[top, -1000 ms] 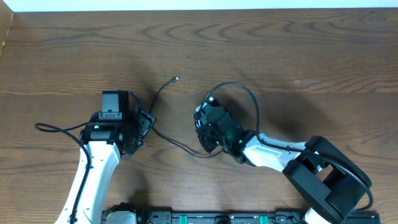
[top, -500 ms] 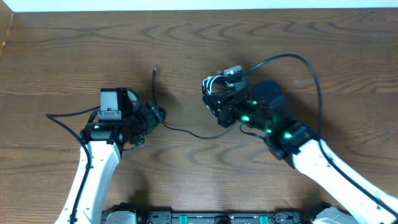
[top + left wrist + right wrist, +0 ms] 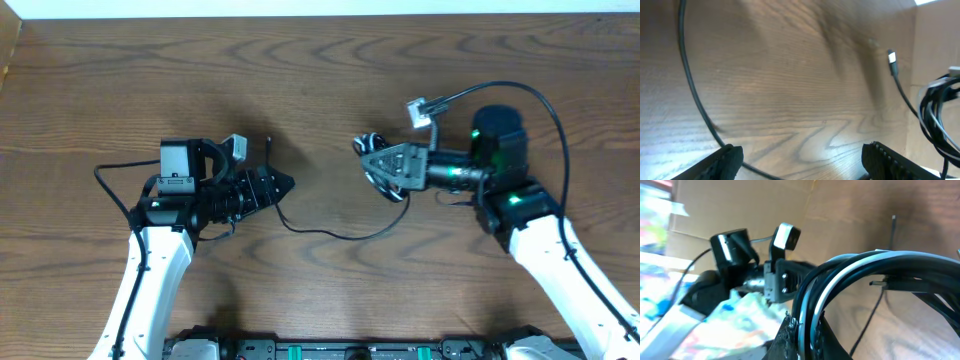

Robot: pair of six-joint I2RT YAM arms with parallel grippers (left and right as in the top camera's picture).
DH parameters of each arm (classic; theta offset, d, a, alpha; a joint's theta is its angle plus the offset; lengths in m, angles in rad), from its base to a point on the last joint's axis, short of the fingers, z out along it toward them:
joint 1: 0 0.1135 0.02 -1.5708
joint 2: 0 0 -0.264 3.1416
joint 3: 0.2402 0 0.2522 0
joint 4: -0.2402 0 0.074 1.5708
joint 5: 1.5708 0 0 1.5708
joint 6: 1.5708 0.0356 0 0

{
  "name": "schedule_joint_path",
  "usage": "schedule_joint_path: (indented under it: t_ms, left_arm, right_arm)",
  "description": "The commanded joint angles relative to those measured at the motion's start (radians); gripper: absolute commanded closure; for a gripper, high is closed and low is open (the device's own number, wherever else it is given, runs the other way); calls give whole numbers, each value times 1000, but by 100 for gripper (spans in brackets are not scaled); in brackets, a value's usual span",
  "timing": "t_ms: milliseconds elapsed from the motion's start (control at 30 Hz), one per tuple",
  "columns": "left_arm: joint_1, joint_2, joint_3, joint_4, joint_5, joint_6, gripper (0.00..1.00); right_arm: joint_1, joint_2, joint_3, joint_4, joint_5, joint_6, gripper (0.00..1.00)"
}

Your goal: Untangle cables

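I held the cables (image 3: pixel 865 265) pinched in the right gripper (image 3: pixel 370 161) so one trailing strand (image 3: pixel 335 236) ran toward the left gripper (image 3: pixel 286 184), spread ready to take it.

right gripper (image 3: pixel 368 160) swung rightward — cables (image 3: pixel 371 144) carried along, one strand (image 3: pixel 340 236) stretched

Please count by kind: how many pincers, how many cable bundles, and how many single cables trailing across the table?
Pincers: 2 (left pincer, right pincer)
Cable bundle: 1, held by the right pincer
Single black cable: 1
Total: 4
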Motion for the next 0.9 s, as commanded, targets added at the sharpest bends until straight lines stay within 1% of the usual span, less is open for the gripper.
schedule_joint_path:
  t_ms: [0, 67, 133, 200, 333, 500, 567, 633, 700, 733, 800, 867]
  left_arm:
    - [-33, -6, 7, 30, 31, 23, 20]
    - [-68, -6, 7, 53, -41, -58, 20]
    - [-116, -6, 7, 66, -181, -173, 20]
    - [-174, -6, 7, 94, -290, -220, 20]
    - [-335, -6, 7, 216, -494, -215, 21]
    - [-525, -6, 7, 334, -695, -202, 21]
    - [-576, -6, 5, 346, -750, -209, 21]
    - [-610, -16, 2, 346, -758, -214, 21]
    - [-649, -51, -11, 343, -756, -213, 21]
    - [-677, -99, -29, 342, -769, -213, 21]
    - [-708, -182, -54, 331, -819, -213, 21]
    - [-732, -302, -84, 293, -887, -214, 21]
  right_arm:
    - [-38, 31, -4, 5, -172, 68, 99]
    - [-49, 50, -10, 5, -175, 101, 99]
    - [-52, 69, -11, 6, -175, 126, 99]
    - [-52, 83, -11, 10, -177, 137, 99]
    - [-75, 88, -11, 10, -185, 170, 99]
    - [-161, 88, -11, 9, -217, 200, 99]
    - [-197, 88, -11, 9, -249, 200, 99]
    - [-227, 88, -11, 9, -278, 199, 99]
    - [-254, 88, -11, 8, -296, 198, 99]
    - [-270, 88, -12, 8, -300, 198, 99]
    - [-288, 88, -12, 8, -302, 198, 99]
    - [-299, 88, -12, 8, -302, 195, 99]
